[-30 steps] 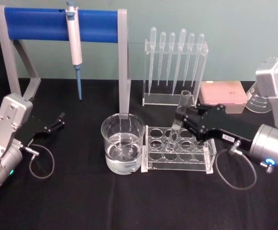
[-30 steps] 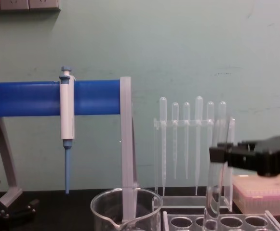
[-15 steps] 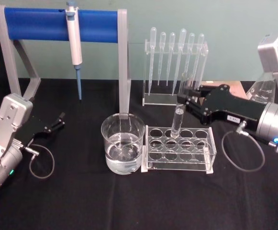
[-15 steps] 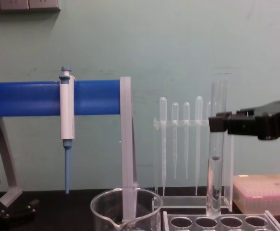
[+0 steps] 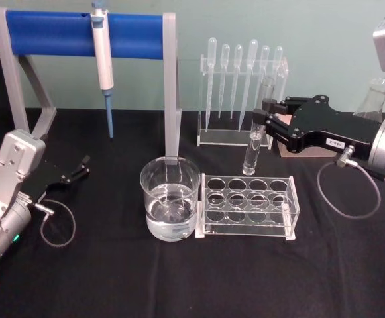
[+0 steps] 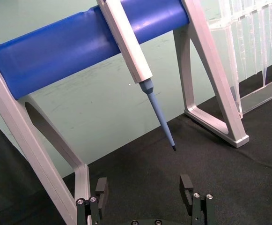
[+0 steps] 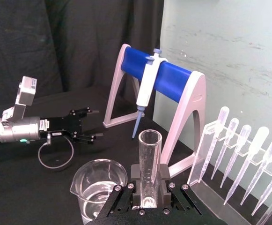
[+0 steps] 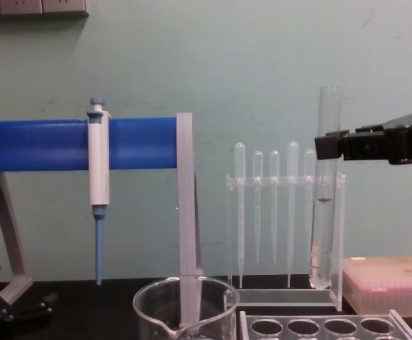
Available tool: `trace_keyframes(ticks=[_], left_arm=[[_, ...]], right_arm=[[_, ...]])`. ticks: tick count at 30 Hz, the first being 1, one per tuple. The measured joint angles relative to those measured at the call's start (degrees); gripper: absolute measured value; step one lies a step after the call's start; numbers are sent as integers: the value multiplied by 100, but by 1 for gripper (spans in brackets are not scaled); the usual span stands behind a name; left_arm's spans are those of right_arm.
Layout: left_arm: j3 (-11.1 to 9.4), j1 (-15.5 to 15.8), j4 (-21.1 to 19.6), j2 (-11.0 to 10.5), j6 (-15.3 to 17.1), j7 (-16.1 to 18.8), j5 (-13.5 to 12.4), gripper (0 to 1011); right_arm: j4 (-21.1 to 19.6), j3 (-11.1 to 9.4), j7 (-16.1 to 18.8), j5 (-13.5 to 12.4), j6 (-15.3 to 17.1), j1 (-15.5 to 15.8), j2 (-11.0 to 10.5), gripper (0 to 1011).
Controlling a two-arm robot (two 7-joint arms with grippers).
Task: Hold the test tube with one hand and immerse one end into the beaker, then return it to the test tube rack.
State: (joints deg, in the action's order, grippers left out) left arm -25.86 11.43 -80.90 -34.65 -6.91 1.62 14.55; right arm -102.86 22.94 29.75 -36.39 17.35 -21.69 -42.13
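Fingers [image 8: 327, 147] of right hand [image 5: 261, 119] pinch test tube [image 5: 252, 152]; keep it upright, go slow to beaker [image 5: 170, 182] w/o bumping rack [image 5: 245, 199].

No writing can be read. The right gripper [image 5: 264, 118] bears a small white label [image 5: 332, 141] on its black body, with dark marks too small to make out. In the right wrist view, the left gripper [image 7: 97, 123] carries a white tag [image 7: 44, 124] near its wrist, and its print is also too small to read.
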Motion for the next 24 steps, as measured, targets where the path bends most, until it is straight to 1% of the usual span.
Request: trace_keyframes(ticks=[13, 24], left_arm=[[0, 0, 0, 0, 0, 0, 0, 1000], [0, 0, 0, 0, 0, 0, 0, 1000]], right_arm=[[-155, 48, -125, -171, 82, -80, -136, 241], [-216, 63, -264, -450, 328, -159, -205, 241]])
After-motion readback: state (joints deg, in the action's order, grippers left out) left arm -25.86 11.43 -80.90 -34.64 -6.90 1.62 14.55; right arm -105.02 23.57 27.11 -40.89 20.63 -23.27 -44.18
